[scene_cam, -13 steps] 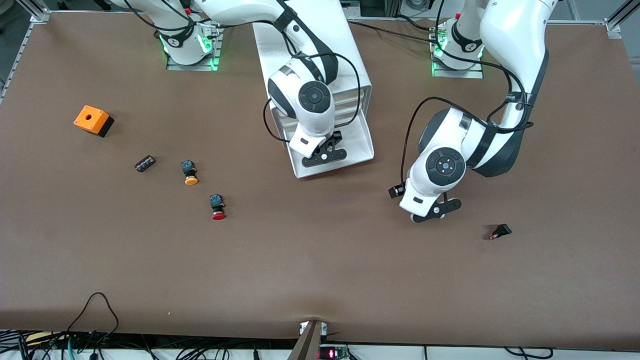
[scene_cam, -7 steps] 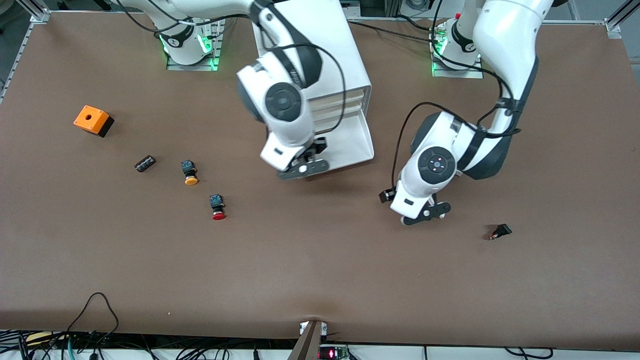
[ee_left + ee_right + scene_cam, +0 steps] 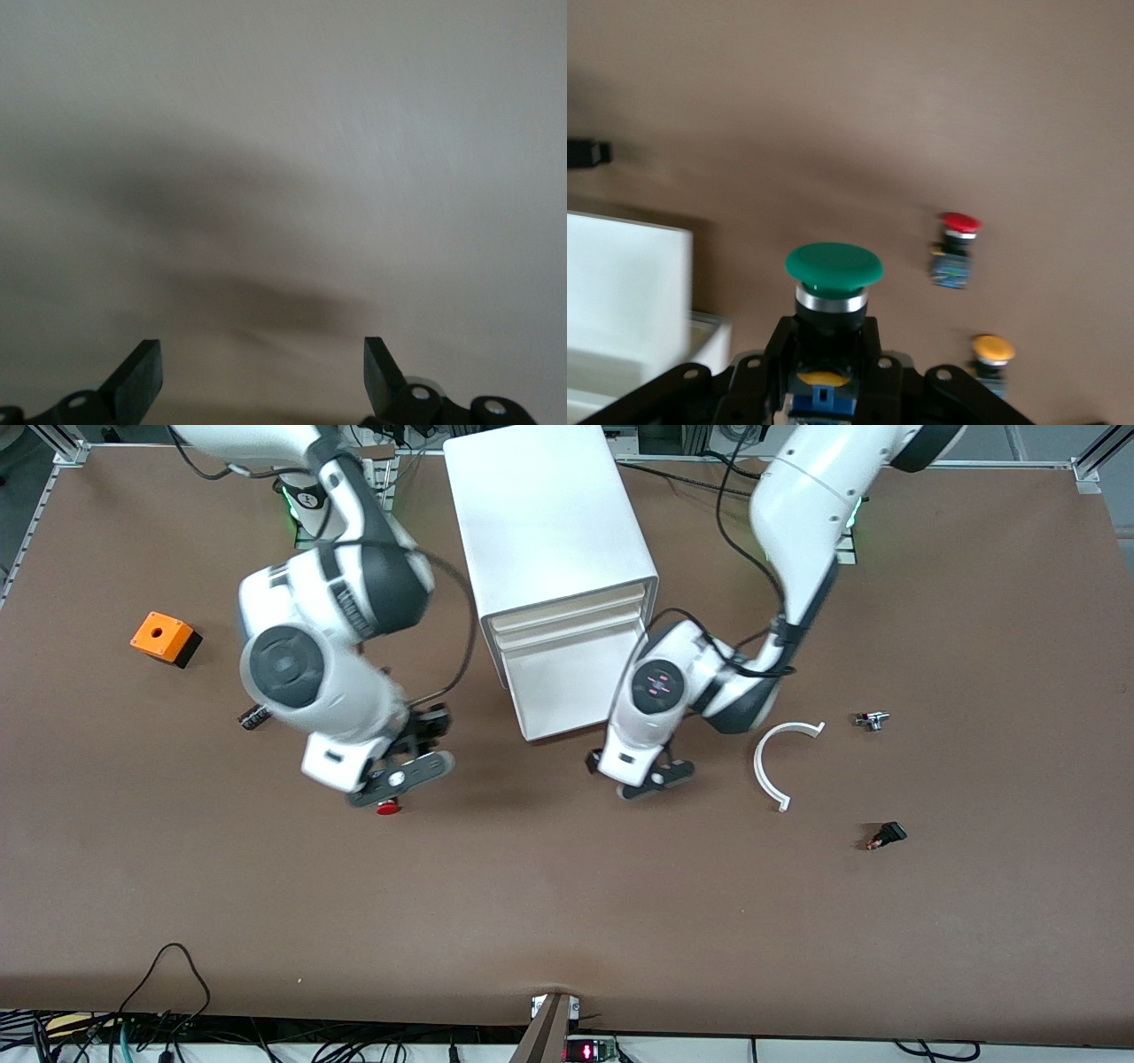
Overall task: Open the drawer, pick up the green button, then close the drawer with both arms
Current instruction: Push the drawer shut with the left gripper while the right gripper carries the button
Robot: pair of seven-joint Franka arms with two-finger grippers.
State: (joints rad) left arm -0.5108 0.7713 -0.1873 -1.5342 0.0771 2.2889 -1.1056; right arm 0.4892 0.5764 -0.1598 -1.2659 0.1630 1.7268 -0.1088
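Front view: red button (image 3: pixel 386 808) under right jaws (image 3: pixel 400 778)

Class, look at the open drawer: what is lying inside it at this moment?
The drawer shows only its bare white floor; nothing lies in it. The left arm's wrist covers one corner. The green button sits in the right gripper.

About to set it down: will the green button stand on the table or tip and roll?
Likely top-heavy: the green button has a wide mushroom cap over a narrower body clamped in the right gripper. Released on its side, it would probably lie still like the red button, perhaps rocking on its round cap.
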